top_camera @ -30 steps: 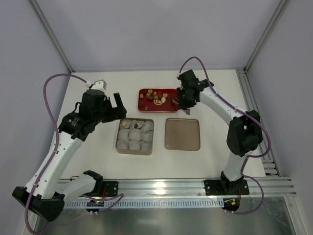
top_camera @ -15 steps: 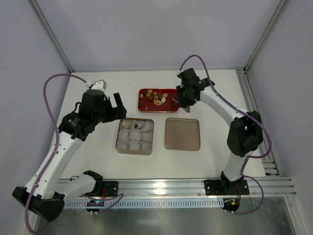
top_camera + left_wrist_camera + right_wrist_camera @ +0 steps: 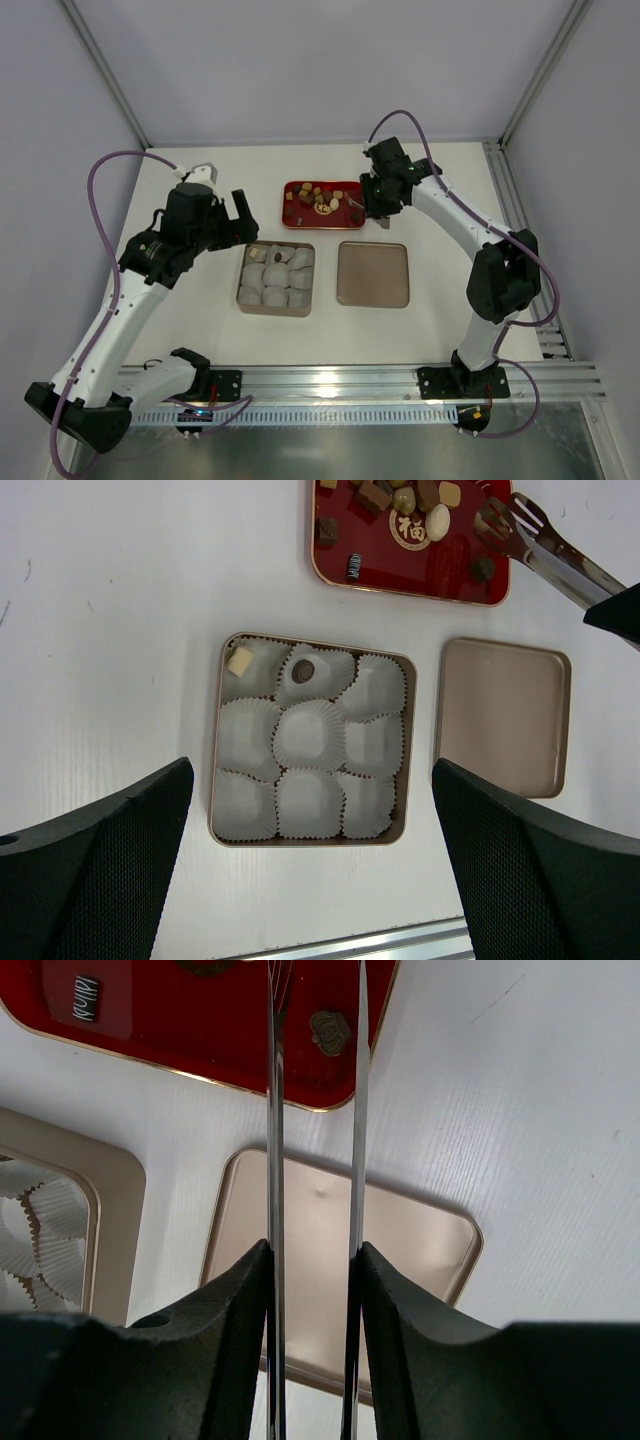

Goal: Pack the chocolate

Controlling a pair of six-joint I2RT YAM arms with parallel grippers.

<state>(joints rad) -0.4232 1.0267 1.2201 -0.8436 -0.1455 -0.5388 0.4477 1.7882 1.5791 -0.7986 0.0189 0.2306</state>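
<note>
From above, a red tray (image 3: 306, 223) is sitting on the white bench (image 3: 450, 300) toward the middle of the far edge, and most of the chocolate (image 3: 318, 197) is lying loose in it, brown, tan and cream. Nearer the front edge a tan tin (image 3: 276, 313) is lying open with white paper cups (image 3: 275, 285) filling it, and a flat tan lid (image 3: 373, 274) is lying just to its right, apart from it. The left claw (image 3: 232, 215) is hanging above the tin's far left corner, its jaws standing wide with nothing between them. The right claw (image 3: 372, 205) is hovering at the tray's right end. In the left wrist view, a cream piece (image 3: 240, 661) is resting in the tin's far left cup and a dark piece (image 3: 303, 670) in the cup beside it. Metal tongs (image 3: 545, 552) are reaching in from the right, their tips over the tray's right end. In the right wrist view, the right claw is clamping the tongs' two arms, which are running narrowly apart over the lid and onto the tray. A round brown piece (image 3: 328, 1032) is lying between them; whether they are touching it I cannot tell.
</note>
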